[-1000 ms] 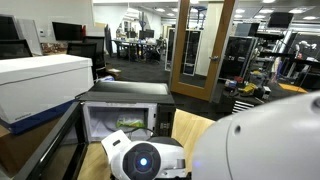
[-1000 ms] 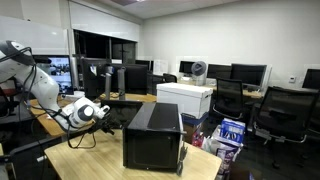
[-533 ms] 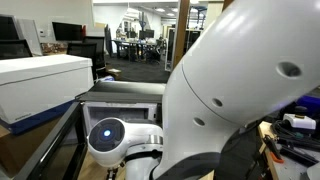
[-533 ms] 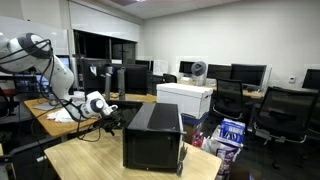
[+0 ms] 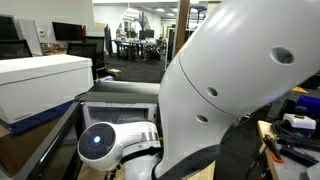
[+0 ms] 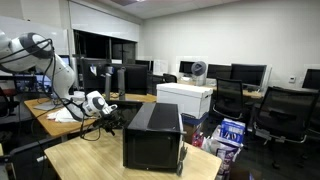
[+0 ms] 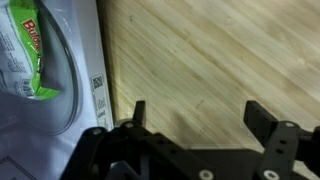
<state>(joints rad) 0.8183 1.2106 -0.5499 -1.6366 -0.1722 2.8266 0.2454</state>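
Glossy white rounded arm [image 5: 230, 80] shells, blue-lit round joint cap [image 5: 95, 141]; matte black gripper [image 7: 200, 112], blocky fingers, seemingly bolt heads

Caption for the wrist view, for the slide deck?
Open gripper over the wooden tabletop, beside the black microwave holding a green packet.

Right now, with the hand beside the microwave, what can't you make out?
Microwave interior: in an exterior view the arm blocks most of it.
Green packet: in the wrist view it is cut off by the left edge, and its print is blurred.
Hand: open in the wrist view, but too small and dark in an exterior view to read.
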